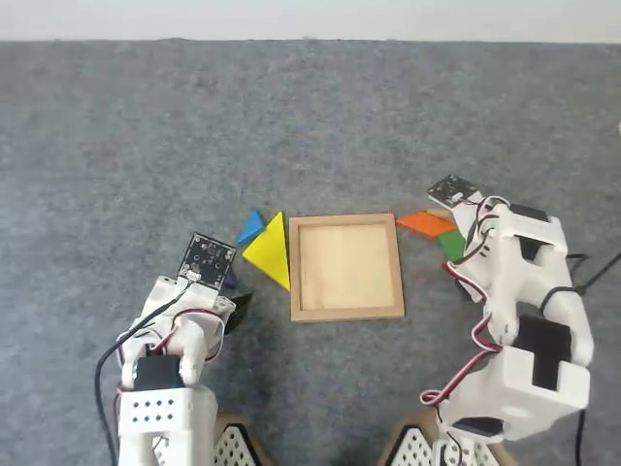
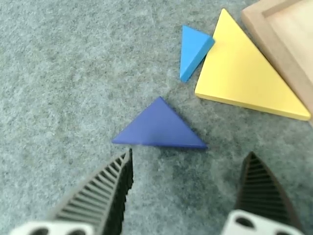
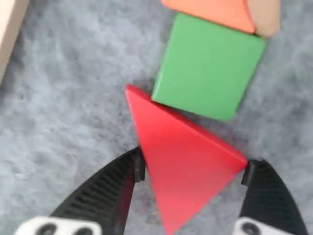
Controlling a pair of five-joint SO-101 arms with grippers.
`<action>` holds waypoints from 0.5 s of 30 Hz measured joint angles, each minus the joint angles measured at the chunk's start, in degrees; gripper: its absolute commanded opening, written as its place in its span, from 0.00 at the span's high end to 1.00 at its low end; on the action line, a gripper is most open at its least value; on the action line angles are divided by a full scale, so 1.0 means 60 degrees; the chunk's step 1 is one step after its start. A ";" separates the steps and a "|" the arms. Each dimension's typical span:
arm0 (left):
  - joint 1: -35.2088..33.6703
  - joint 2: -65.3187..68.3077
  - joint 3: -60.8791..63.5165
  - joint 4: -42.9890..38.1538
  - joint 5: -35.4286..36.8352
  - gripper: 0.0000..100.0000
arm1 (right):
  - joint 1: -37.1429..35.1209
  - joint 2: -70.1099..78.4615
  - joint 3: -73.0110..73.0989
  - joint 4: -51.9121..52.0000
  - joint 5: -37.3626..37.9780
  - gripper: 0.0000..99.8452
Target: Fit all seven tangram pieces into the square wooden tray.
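Observation:
The square wooden tray (image 1: 346, 307) lies in the middle of the grey mat with nothing in it. Left of it are a yellow triangle (image 1: 270, 250), a light blue triangle (image 1: 251, 226) and a dark blue triangle (image 2: 159, 128). My left gripper (image 2: 188, 171) hangs open just short of the dark blue triangle. Right of the tray lie an orange piece (image 1: 427, 223), a green square (image 3: 210, 68), a tan piece (image 3: 266, 14) and a red triangle (image 3: 183, 161). My right gripper (image 3: 193, 169) is shut on the red triangle, one fingertip against each side, and the piece rests on the mat against the green square.
The yellow triangle (image 2: 244, 78) lies against the tray's left rim (image 2: 279, 29). Both arm bases stand at the near edge of the mat. Bare mat stretches behind the tray and to the far left.

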 measured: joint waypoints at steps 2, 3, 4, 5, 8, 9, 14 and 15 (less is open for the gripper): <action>0.0000 0.0000 0.0000 0.0000 0.0000 0.67 | 0.0000 0.0000 0.0000 0.0000 0.0132 0.68; 0.0000 0.0000 0.0000 0.0000 0.0000 0.67 | 0.0000 0.0000 0.0000 0.0000 0.0161 0.68; 0.0000 0.0000 0.0000 0.0000 0.0000 0.67 | 0.0000 0.0000 0.0000 0.0000 0.0190 0.68; 0.0000 0.0000 0.0000 0.0000 0.0000 0.67 | 0.0000 0.0000 0.0000 0.0000 0.0190 0.68; 0.0000 0.0000 0.0000 0.0000 0.0000 0.67 | 0.0000 0.0000 0.0000 -0.0059 0.0190 0.68; 0.0000 0.0000 0.0000 0.0000 0.0000 0.67 | -0.0059 0.0000 0.0015 -0.0147 0.0190 0.68; 0.0000 0.0000 0.0000 0.0000 0.0000 0.67 | -0.0264 0.0015 0.0015 -0.0278 0.0278 0.68; 0.0000 0.0000 0.0000 0.0000 0.0000 0.67 | -0.0264 0.0015 0.0015 -0.0278 0.0278 0.68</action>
